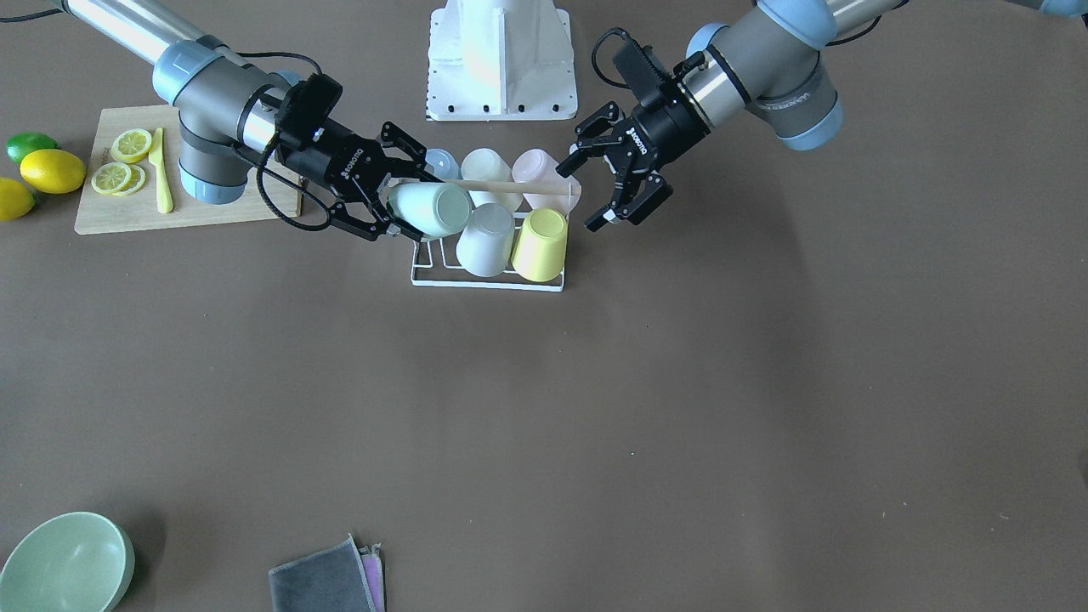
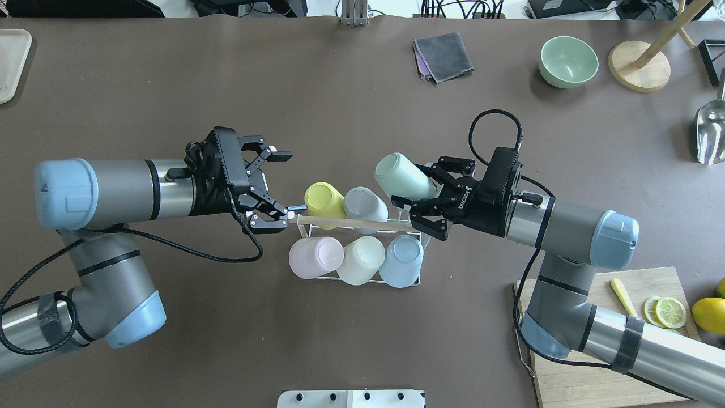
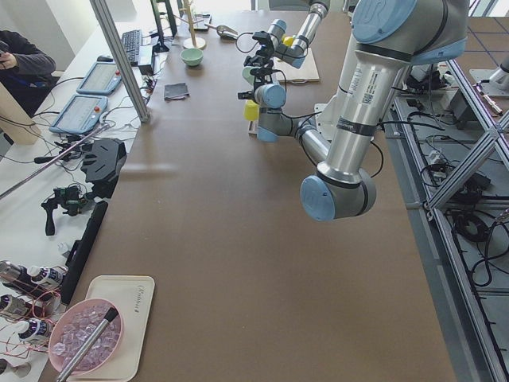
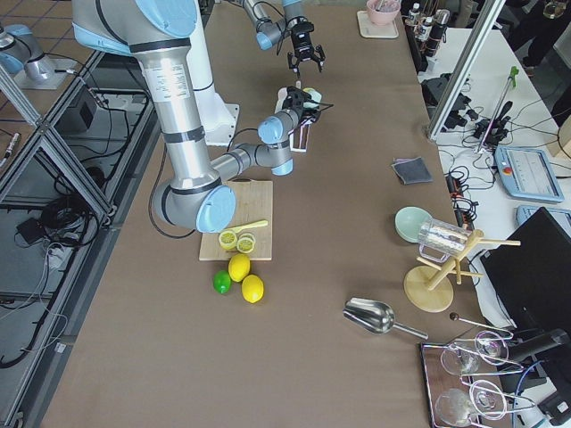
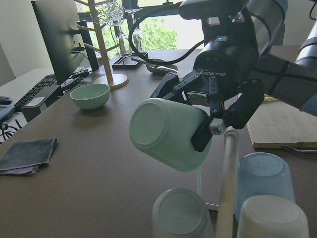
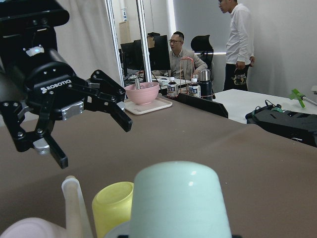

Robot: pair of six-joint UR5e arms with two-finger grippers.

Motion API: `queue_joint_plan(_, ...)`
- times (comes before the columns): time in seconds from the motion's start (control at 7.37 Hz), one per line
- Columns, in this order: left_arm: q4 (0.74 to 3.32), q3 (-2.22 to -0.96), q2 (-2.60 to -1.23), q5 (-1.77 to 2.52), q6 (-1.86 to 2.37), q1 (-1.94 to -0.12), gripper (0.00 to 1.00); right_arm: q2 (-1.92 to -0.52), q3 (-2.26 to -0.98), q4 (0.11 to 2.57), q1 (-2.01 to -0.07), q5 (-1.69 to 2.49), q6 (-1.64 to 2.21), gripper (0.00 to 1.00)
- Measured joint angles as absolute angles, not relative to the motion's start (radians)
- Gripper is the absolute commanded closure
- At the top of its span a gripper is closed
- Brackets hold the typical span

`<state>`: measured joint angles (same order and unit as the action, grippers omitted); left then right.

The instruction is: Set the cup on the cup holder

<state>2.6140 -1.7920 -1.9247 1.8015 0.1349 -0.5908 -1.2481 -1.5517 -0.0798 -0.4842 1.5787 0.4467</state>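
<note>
The cup holder (image 1: pixel 486 284) is a white wire rack with a wooden rod (image 1: pixel 501 184) on top, at mid-table near the robot's base; it also shows in the overhead view (image 2: pixel 362 277). Yellow (image 2: pixel 324 198), grey (image 2: pixel 365 204), pink (image 2: pixel 315 257), cream (image 2: pixel 362 259) and blue (image 2: pixel 401 260) cups hang on it upside down. My right gripper (image 2: pixel 410 184) is shut on a mint green cup (image 2: pixel 399 175), tilted above the rack's free corner prong; the same cup shows in the front-facing view (image 1: pixel 429 210). My left gripper (image 2: pixel 280 184) is open and empty at the rod's other end.
A cutting board (image 1: pixel 127 212) with lemon slices and a yellow knife lies by the right arm, with lemons (image 1: pixel 53 170) and a lime beside it. A green bowl (image 2: pixel 568 61) and a grey cloth (image 2: pixel 443 55) lie at the far side. The robot base (image 1: pixel 501 59) stands behind the rack.
</note>
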Motion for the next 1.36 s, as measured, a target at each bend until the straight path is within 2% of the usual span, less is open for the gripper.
queue_joint_plan(0.81, 1.750, -1.878, -1.882, 1.795, 0.137, -0.758, 0.01, -1.306, -1.614, -0.072, -0.483, 1.577, 0.449, 0.00)
queue_joint_plan(1.09, 1.611, -1.877, -1.847, 1.820, 0.144, -0.829, 0.01, -1.388, -1.705, -0.004, -0.513, 1.634, 0.450, 0.00)
queue_joint_plan(1.36, 1.584, -1.869, -1.749, 1.978, 0.145, -0.958, 0.01, -1.485, -1.807, 0.138, -0.604, 1.813, 0.451, 0.00)
